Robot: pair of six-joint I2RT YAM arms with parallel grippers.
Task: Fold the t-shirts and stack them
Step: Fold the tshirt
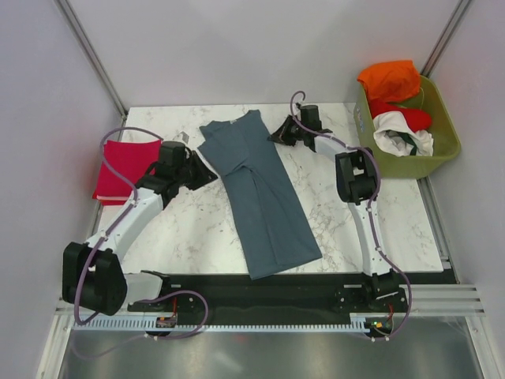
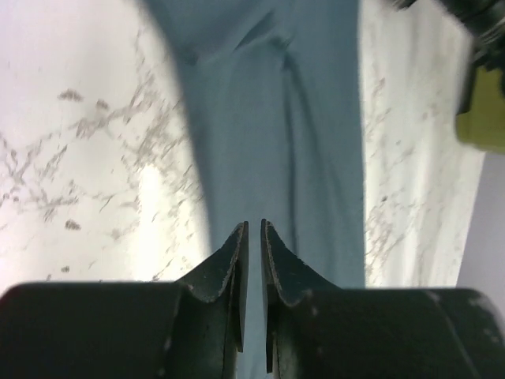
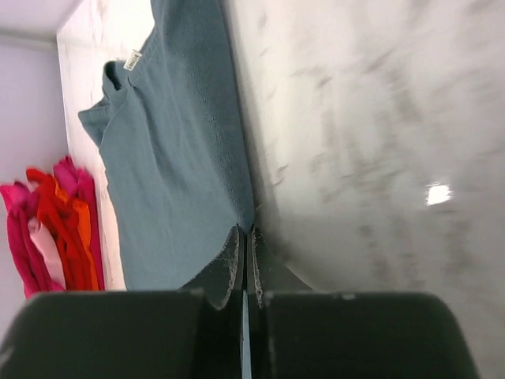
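A slate blue-grey t-shirt point(image 1: 260, 197) lies folded into a long strip down the middle of the marble table point(image 1: 379, 213). My left gripper point(image 1: 207, 175) sits at the strip's left edge. In the left wrist view its jaws point(image 2: 254, 225) are nearly together, with blue cloth point(image 2: 276, 118) in the narrow gap. At the strip's right edge near the collar end is my right gripper point(image 1: 274, 136). Its jaws point(image 3: 245, 230) are shut on the shirt's edge point(image 3: 173, 158). A crimson t-shirt point(image 1: 122, 170), folded to a rectangle, lies at the table's left edge.
An olive-green basket point(image 1: 446, 142) off the table's back right corner holds orange point(image 1: 390, 79), red and white t-shirts. Its corner also shows in the left wrist view, basket point(image 2: 481, 118). Red and pink cloth point(image 3: 47, 229) shows at the right wrist view's left edge. Walls close in at the sides and back.
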